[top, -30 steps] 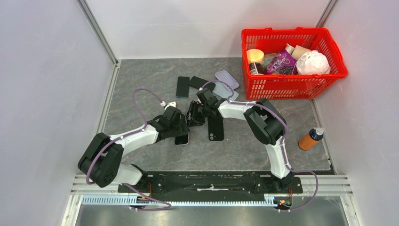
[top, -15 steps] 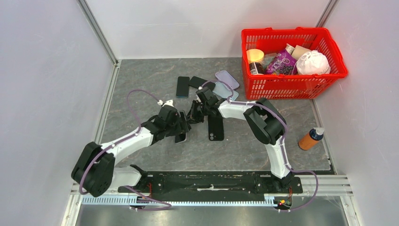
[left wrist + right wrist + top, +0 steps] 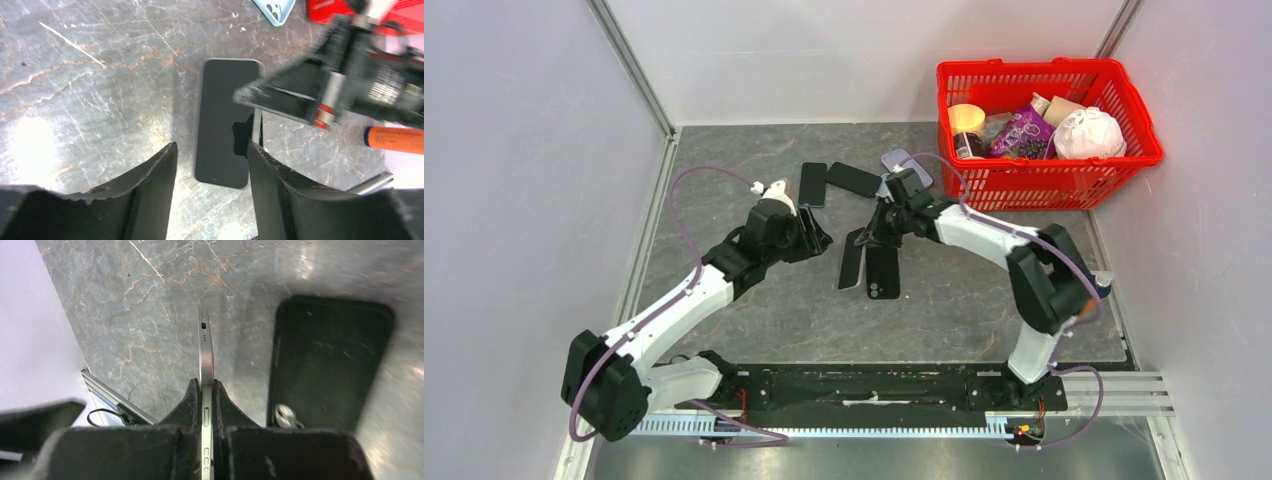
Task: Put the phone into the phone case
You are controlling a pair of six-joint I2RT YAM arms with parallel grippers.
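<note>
My right gripper is shut on the phone, which hangs edge-on just left of the black phone case lying flat on the table. In the right wrist view my gripper clamps the phone's silver edge, and the case lies to the right with its camera cutout near. My left gripper is open and empty, left of the phone. In the left wrist view the phone hangs beyond my open gripper, held by my right gripper.
Two dark phones and light blue cases lie behind the grippers. A red basket of goods stands at the back right. An orange bottle stands near the right edge.
My left gripper has drawn back up. My right gripper has moved right, carrying the phone to beside the black case.
</note>
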